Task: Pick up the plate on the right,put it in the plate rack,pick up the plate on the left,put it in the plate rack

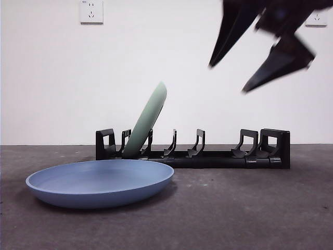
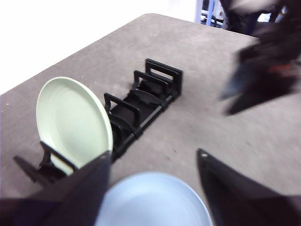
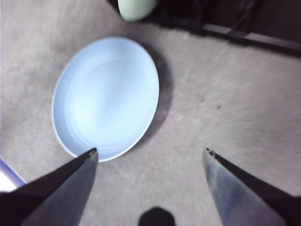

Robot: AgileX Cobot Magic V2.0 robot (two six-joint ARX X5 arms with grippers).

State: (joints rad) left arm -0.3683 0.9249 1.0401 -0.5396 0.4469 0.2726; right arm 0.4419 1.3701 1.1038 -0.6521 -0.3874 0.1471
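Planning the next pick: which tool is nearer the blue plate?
Right, probably. The left tool hangs high above the table; the right tool is lower, above the table in front of the plate rack.

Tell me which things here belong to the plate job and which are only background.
Job:
green plate, standing tilted in the rack
blue plate, flat on the table
plate rack
right gripper, open, above the table in front of the rack
left gripper, open

Background:
wall sockets

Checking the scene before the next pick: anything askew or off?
Nothing stands out. The green plate leans in the plate rack between prongs near one end; the blue plate lies flat on the table in front. Both claws are open and empty.
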